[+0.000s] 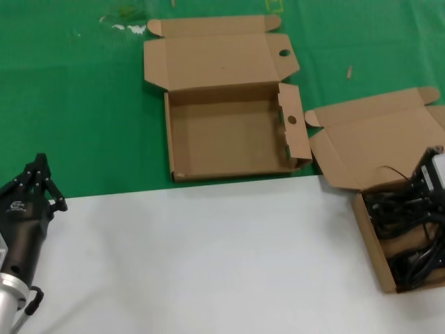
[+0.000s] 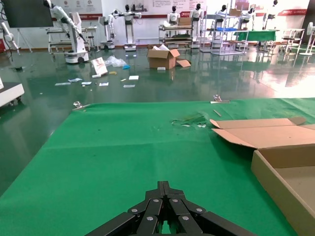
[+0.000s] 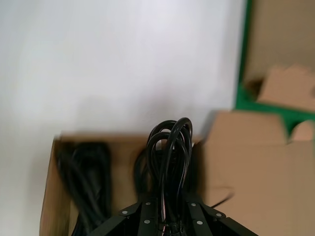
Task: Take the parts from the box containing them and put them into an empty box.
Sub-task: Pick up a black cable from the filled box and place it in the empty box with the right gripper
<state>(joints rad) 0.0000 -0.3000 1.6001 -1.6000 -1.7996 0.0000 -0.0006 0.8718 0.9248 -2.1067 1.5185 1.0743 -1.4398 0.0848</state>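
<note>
The empty box, wide and shallow with round holes in its flaps, lies open on the green mat at the middle back; its corner shows in the left wrist view. The box holding the parts lies open at the right edge, with black coiled cables in it. My right gripper is over that box. In the right wrist view it is shut on one cable bundle, held above the box, where more cables lie. My left gripper is shut and empty at the near left.
A white table surface fills the front; the green mat covers the back. The source box's lid lies open toward the empty box. Beyond the table is a workshop floor with other robots.
</note>
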